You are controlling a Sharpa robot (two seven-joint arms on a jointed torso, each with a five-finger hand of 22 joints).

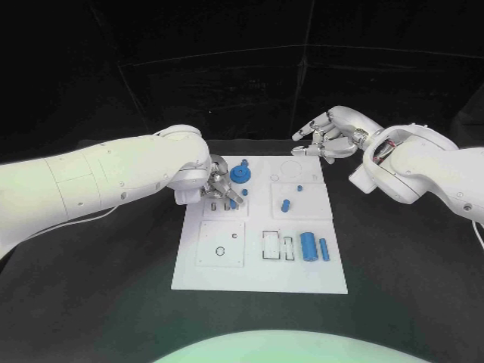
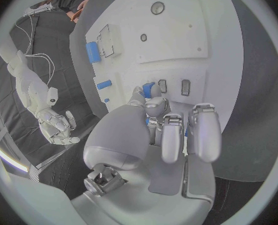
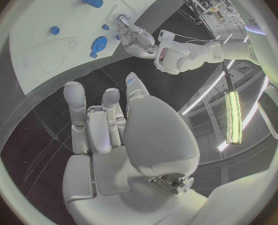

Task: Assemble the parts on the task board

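Left hand working the far-left corner of the task board point(image 1: 259, 278)

A small blue part point(image 1: 234, 203) sits on the board's far-left section, and the left hand point(image 1: 217, 189) is curled over it, though I can't tell if it's actually gripping. The blue round part point(image 1: 240, 175) sits just beyond. The right hand point(image 1: 327, 138) hovers off the far edge, holding nothing, fingers loosely bent. Two blue cylinders point(image 1: 314, 246) lie near-right.

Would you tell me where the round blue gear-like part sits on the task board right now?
In the head view, the round blue part sits at the far left corner of the task board, just beyond the left hand.
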